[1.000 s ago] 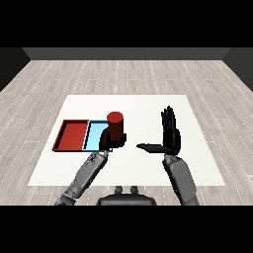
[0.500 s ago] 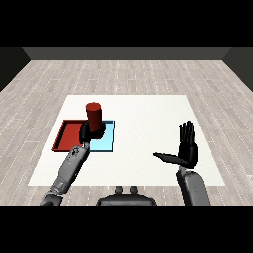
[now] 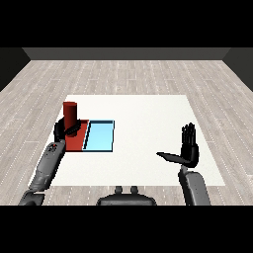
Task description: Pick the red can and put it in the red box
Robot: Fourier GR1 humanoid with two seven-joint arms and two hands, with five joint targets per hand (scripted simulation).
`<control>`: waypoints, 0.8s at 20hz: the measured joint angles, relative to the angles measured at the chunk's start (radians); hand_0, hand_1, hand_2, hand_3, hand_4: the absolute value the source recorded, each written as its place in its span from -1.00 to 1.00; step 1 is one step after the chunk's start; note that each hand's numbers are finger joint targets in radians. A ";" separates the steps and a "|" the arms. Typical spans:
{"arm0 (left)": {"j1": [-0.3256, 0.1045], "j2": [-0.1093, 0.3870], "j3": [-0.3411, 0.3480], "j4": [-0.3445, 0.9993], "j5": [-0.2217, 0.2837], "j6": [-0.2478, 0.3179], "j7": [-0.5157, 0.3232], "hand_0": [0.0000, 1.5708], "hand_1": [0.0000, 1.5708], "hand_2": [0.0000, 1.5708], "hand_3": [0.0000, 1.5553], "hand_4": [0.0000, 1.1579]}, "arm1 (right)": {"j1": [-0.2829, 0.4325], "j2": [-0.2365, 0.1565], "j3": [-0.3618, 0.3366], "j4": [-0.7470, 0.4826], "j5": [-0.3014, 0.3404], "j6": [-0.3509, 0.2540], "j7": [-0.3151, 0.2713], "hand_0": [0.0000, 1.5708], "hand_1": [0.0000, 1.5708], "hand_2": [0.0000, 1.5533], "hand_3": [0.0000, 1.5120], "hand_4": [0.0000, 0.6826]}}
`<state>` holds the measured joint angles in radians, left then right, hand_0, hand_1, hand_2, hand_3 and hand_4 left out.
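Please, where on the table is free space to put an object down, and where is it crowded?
Free: the white table between the light blue tray and the right hand, and the strip behind the trays. Crowded: the left side, where the left hand holds the red can over the red tray.

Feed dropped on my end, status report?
Left hand curled round red can, upright over red tray. Right hand open, apart. Nothing in the way.

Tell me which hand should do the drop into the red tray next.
Left. The left hand is already curled round the red can, holding it upright over the red tray. The right hand is open and far off at the table's right side, holding nothing.
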<state>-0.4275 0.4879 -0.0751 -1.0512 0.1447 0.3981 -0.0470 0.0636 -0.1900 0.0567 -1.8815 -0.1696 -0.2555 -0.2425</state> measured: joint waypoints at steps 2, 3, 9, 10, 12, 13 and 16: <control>-0.034 0.022 0.019 0.099 -0.023 -0.002 -0.008 1.00 1.00 0.99 0.89 0.80 | -0.009 -0.001 -0.003 0.009 -0.009 0.014 0.003 -1.00 -1.00 -1.00 -1.00 -1.00; -0.041 0.029 0.031 0.155 -0.029 -0.009 -0.033 1.00 1.00 0.97 0.88 0.77 | -0.011 0.000 -0.004 0.007 -0.009 0.014 0.005 -1.00 -1.00 -1.00 -1.00 -1.00; -0.150 0.034 0.070 0.495 -0.081 -0.031 -0.103 0.93 0.93 0.85 0.76 0.71 | -0.049 -0.002 0.005 0.054 0.031 0.020 -0.011 -1.00 -1.00 -1.00 -1.00 -1.00; -0.160 0.028 0.069 0.544 -0.091 -0.032 -0.112 0.99 0.99 0.89 0.75 0.65 | -0.061 -0.002 0.010 0.072 0.043 0.020 -0.017 -1.00 -1.00 -1.00 -1.00 -1.00; -0.196 0.010 0.068 0.637 -0.113 -0.021 -0.125 0.44 0.44 0.45 0.68 0.56 | -0.079 0.000 0.013 0.111 0.064 0.014 -0.026 -1.00 -1.00 -1.00 -1.00 -1.00; -0.216 -0.003 0.066 0.677 -0.123 -0.011 -0.116 0.05 0.05 0.10 0.19 0.42 | -0.095 0.008 0.017 0.134 0.079 0.004 -0.031 -1.00 -1.00 -1.00 -1.00 -1.00; -0.253 -0.033 0.071 0.784 -0.139 0.002 -0.115 -0.03 -0.03 -0.05 -0.36 0.32 | -0.104 0.011 0.016 0.186 0.095 0.005 -0.058 -1.00 -1.00 -1.00 -1.00 -1.00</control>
<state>-0.6808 0.4552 -0.0045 -0.2669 0.0054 0.3999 -0.1616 -0.0408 -0.1790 0.0723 -1.6951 -0.0745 -0.2500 -0.3000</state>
